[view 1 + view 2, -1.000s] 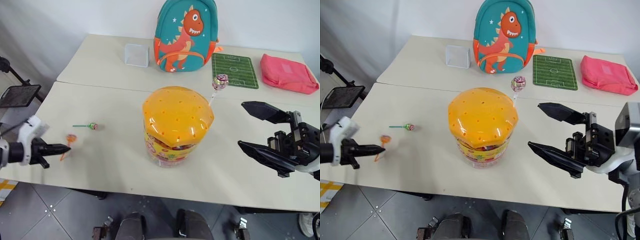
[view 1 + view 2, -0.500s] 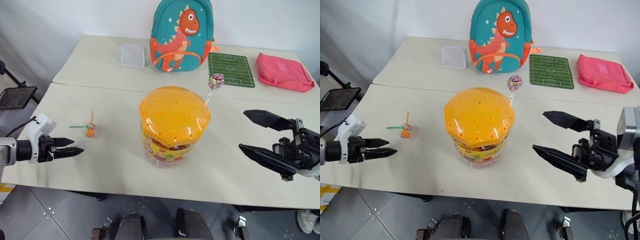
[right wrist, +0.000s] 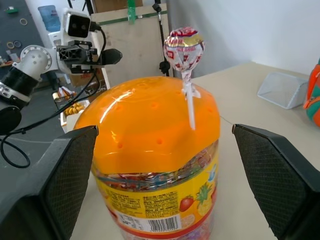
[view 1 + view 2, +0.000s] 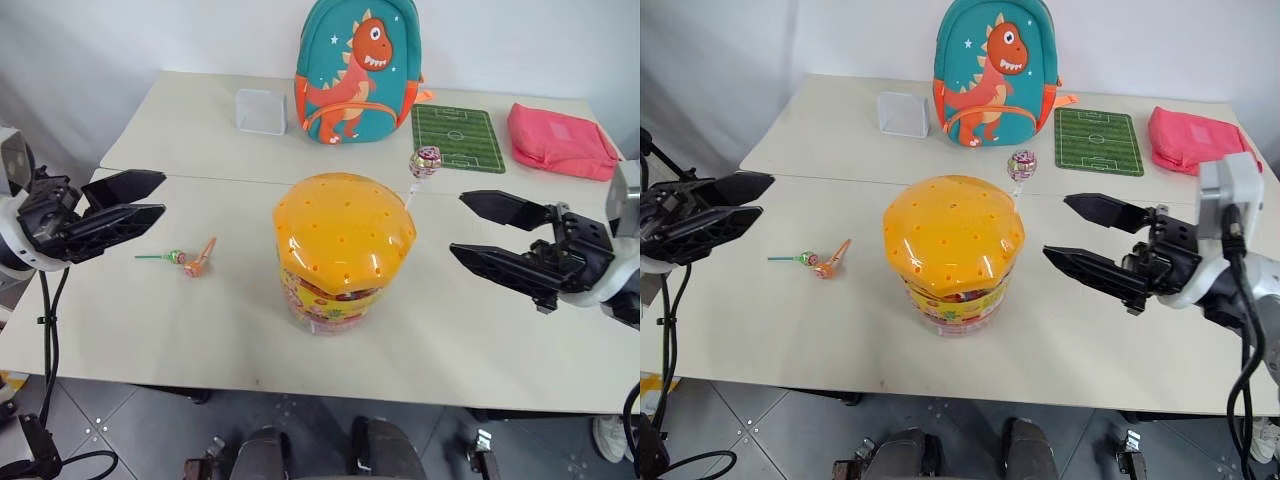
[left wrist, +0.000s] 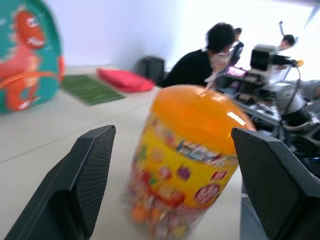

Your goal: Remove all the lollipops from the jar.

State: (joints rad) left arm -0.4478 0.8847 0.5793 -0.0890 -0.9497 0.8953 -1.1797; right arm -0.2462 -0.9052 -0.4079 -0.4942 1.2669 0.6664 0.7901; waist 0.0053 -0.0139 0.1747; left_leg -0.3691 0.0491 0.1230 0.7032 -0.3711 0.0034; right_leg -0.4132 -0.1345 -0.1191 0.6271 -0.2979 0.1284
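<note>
A: Orange, the faceted dome lid of the jar, right in the middle of the head view. One lollipop is planted in a hole at the lid's upper-right edge, its white stick leaning up and to the right, the shiny wrapped head above the dome.

B: And the others?

A: Two lie on the table in the centre-left of the frame, well apart from the jar: the green-stick lollipop and the orange-stick lollipop, heads almost touching. I'd judge two out, one left to pull.

B: Grippers?

A: Left gripper hangs at the left edge, above the table, fingers spread wide, nothing between them, aimed toward the jar. Right gripper sits centre-right, jaws wide too and empty, pointing left at the jar's side. In the right wrist view its fingers flank the jar, with the lollipop standing between them.

B: Why flank it?

A: Probably to line up on the last stick, or to steady the tub.

B: Beyond that?

A: Dinosaur backpack, small clear container, green football-pitch mat and pink pouch along the top of the frame.
</note>
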